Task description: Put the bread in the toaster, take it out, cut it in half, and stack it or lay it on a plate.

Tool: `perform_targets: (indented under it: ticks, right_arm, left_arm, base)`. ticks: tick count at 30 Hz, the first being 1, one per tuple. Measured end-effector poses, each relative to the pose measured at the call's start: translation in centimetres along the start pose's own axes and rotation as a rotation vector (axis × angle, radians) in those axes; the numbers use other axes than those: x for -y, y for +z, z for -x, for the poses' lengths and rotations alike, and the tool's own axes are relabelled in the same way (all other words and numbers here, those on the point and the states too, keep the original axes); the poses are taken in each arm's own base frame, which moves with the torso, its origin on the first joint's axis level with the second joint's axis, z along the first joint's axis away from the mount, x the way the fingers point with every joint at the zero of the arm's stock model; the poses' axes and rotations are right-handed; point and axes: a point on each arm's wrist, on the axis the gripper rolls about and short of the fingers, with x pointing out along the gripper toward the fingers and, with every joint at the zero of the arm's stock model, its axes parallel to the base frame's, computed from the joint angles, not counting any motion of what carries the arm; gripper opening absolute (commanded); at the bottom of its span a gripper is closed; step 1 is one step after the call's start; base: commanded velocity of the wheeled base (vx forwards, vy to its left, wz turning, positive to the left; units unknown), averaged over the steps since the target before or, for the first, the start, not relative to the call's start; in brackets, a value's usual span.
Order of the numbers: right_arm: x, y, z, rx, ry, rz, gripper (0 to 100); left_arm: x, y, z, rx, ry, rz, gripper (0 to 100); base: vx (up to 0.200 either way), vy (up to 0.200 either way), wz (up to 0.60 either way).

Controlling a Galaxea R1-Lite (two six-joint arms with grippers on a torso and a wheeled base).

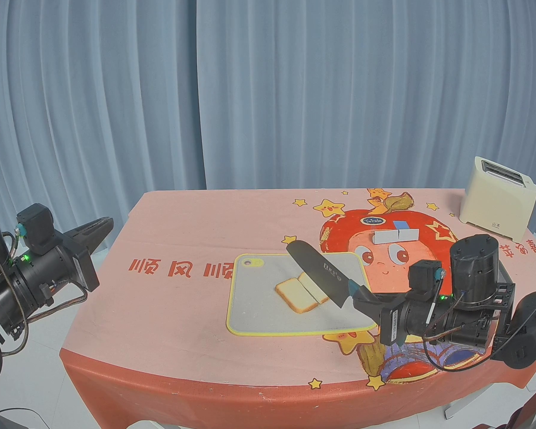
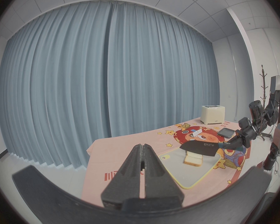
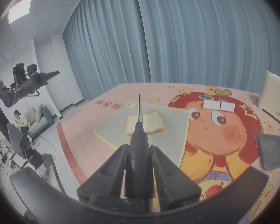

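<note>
The bread is seen lying flat near the middle of the cutting board, which is set toward the front edge of the table, about midway along it. A seam is visible across the slice in the head view, so it may be judged already parted into two halves lying side by side and touching. Whether the cut goes right through cannot be told. The bread is expected to be light and soft inside, with a drier, brittle surface if toasted. It would be crushed by a hard pinch, and crumbs would be shed. It is best taken by opposite crust edges, one half at a time, with little squeeze, since it is likely to slide on the smooth board.

The knife is gripped by its handle between the pinched fingers of the right gripper. The dark blade is laid across the bread, and whether it touches cannot be told. The left gripper is held in the air off the table's left edge, its fingers pressed together on nothing. The toaster is stood at the far right corner, a dark tray is laid near the right edge, and a white and blue block is seen between board and toaster.
</note>
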Motion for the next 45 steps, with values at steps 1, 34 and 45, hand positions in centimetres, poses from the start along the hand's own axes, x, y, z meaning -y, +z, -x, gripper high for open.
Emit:
perform_targets:
  ticks: [1,34,45]
  right_arm:
    - [0.0,0.0,0.0,0.003,0.0,-0.001,0]
    - [0.0,0.1,0.8,0.027,0.005,0.001,0]
    - [0.0,0.1,1.0,0.033,0.004,0.02,0]
  left_arm:
    - [0.0,0.0,0.3,0.004,0.0,-0.001,0]
    - [1.9,-4.2,11.9,-0.05,0.066,-0.01,0]
    - [2.7,-7.1,16.3,-0.1,0.096,0.004,0]
  base:
    - [0.0,0.0,0.0]
    - [0.0,0.0,0.0]
    - [0.0,0.0,0.0]
